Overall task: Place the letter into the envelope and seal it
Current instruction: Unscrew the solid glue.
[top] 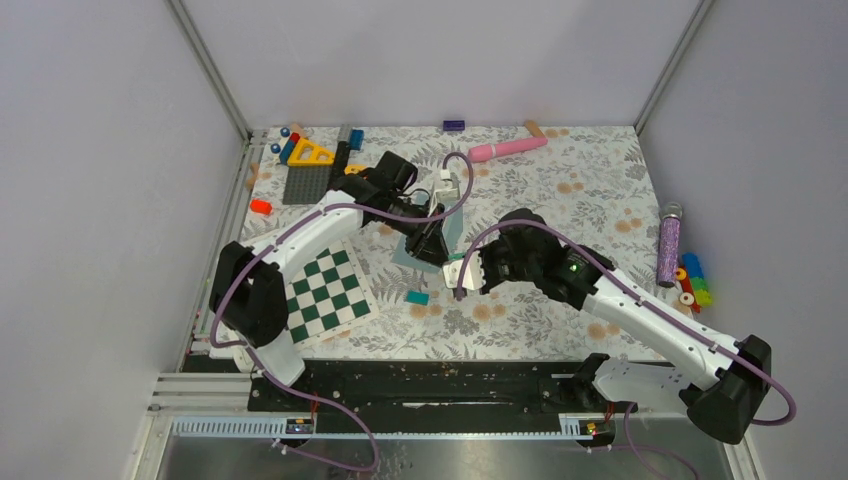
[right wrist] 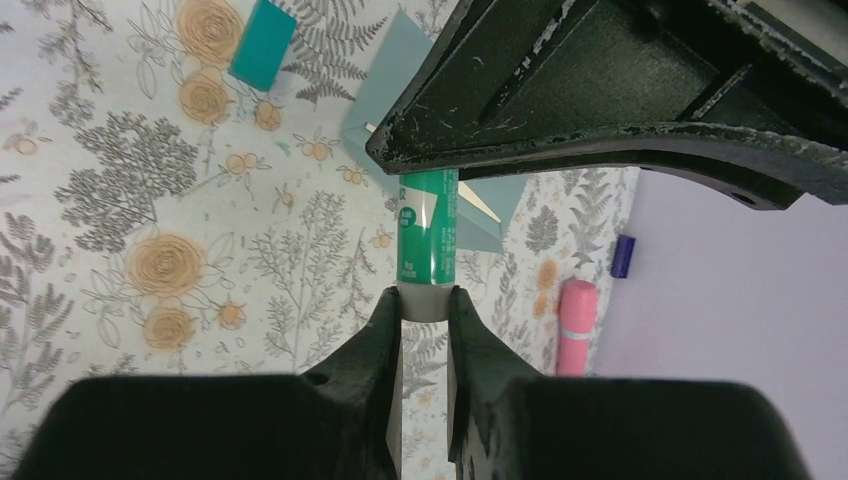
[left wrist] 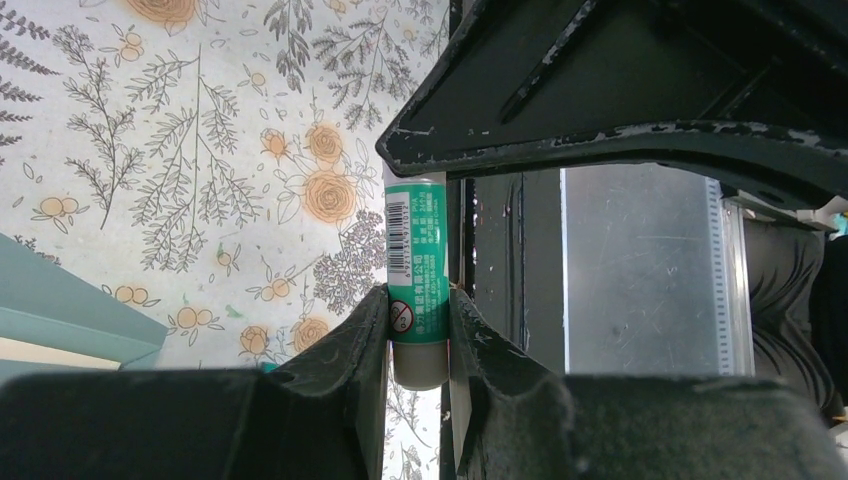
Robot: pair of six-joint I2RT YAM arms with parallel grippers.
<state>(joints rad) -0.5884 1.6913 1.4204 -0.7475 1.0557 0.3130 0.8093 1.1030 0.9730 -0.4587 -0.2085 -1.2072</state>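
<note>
A green glue stick (left wrist: 417, 255) with grey ends hangs above the table, held from both sides. My left gripper (left wrist: 418, 300) is shut on its green body near one grey end. My right gripper (right wrist: 424, 300) is shut on the other grey end (right wrist: 425, 303). The two grippers meet nose to nose in the top view, left gripper (top: 437, 250) and right gripper (top: 462, 275). Beneath them lies the teal envelope (right wrist: 385, 90), also visible as envelope (left wrist: 60, 310) and envelope (top: 404, 250). A cream strip of the letter (left wrist: 40, 350) shows at its edge.
A small teal block (top: 417, 297) lies near the envelope, a green-white checkerboard (top: 325, 295) to the left. At the back are a pink cylinder (top: 508, 148), a purple block (top: 453, 125) and toy bricks (top: 305, 170). A glitter tube (top: 668, 245) and coloured pieces (top: 692, 282) sit right.
</note>
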